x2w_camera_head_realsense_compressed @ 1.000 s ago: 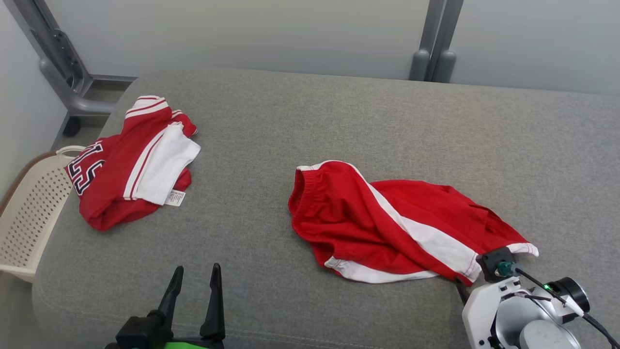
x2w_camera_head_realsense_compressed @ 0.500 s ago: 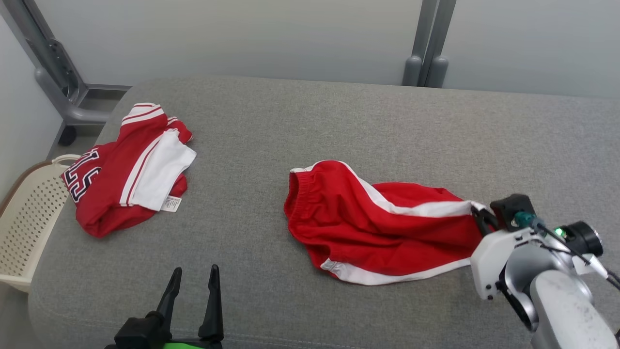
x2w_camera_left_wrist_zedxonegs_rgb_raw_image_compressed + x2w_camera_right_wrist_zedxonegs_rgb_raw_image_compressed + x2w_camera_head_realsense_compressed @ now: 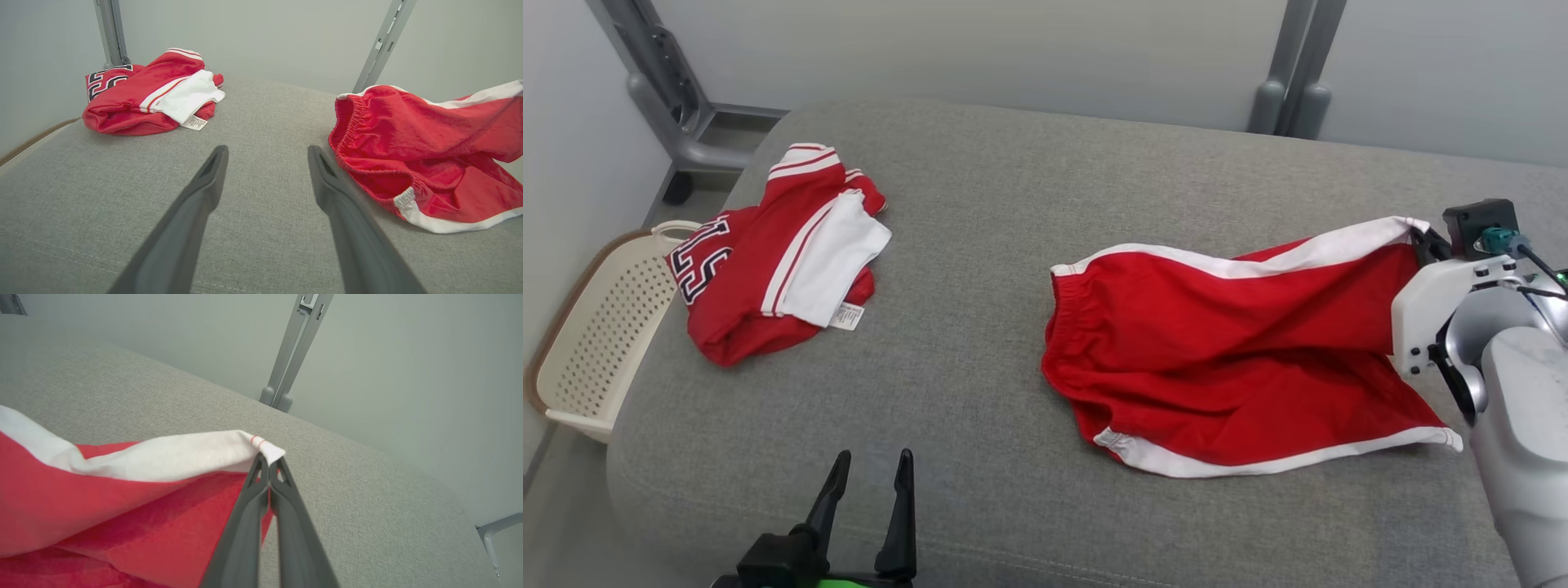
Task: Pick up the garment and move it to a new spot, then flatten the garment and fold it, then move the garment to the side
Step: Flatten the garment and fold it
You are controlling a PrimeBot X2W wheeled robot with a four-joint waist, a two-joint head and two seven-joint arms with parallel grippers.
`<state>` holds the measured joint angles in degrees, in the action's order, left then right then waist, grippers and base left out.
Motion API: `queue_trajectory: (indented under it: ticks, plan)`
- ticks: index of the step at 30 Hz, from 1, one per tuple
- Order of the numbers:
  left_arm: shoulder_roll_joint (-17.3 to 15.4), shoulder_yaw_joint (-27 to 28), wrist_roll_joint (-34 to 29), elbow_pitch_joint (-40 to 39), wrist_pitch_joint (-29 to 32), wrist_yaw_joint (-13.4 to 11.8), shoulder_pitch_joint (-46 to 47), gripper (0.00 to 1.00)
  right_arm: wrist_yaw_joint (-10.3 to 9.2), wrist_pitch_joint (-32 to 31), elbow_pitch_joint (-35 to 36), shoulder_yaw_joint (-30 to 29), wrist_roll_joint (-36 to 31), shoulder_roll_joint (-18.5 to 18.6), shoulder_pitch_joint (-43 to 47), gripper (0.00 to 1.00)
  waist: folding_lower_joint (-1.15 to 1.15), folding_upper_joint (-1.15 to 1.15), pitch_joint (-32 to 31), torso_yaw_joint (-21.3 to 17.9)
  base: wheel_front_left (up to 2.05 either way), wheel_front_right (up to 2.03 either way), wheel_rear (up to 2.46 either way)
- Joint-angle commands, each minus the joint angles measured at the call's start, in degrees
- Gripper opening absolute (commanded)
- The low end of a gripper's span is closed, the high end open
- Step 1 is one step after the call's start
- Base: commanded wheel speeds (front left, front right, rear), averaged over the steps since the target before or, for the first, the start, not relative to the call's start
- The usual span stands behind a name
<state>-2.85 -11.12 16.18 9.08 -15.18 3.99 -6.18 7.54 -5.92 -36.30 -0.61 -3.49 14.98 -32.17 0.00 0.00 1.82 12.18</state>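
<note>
Two pincers stand differently. The right pincer [image 3: 269, 463] is clenched on the white hem corner of the red shorts [image 3: 1225, 327] and holds it raised, probably to spread them flat. The shorts are well apart from the folded jersey [image 3: 768, 261]. The left pincer [image 3: 874, 454] hangs released, nearer the jersey. The shorts' underside is hidden.

Room's pretty bare. The main thing is a wide grey woven-fabric padded platform [image 3: 980, 245] with rounded corners, so everything here is placed relative to that. Right behind it runs a plain pale grey-green wall [image 3: 980, 49], evenly lit, no hard shadows. Two grey metal upright posts [image 3: 1294, 82] stand behind its far edge, toward the right. Off its far left corner there's a slanted grey metal frame [image 3: 674, 114] with what looks like a small black caster [image 3: 676, 188]. A cream perforated plastic basket [image 3: 596, 327] sits against its left side, on pale grey floor [image 3: 560, 510].
</note>
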Motion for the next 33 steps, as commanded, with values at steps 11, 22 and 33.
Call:
queue_trajectory:
  ticks: [11,22,33]
  plan:
    - [-0.1,0.4,-1.1,0.1,0.0,0.3,0.4,1.0,-0.09,8.8,-12.4,-8.0,-6.1,-1.9,-7.5,1.0,0.0,0.0,1.3,2.7,0.0,0.0,0.0]
    - [-0.1,1.3,-2.3,1.2,0.0,-0.9,0.2,1.0,-0.09,17.8,-14.2,-3.7,0.3,-5.9,-4.8,1.0,0.0,0.0,-2.0,-2.1,0.0,0.0,0.0]
    - [-0.1,4.4,3.2,2.5,1.5,-4.7,2.0,1.0,-0.08,19.9,-4.4,-4.9,13.2,-10.0,6.7,1.0,0.0,0.0,-5.9,-6.3,0.0,0.0,0.0]
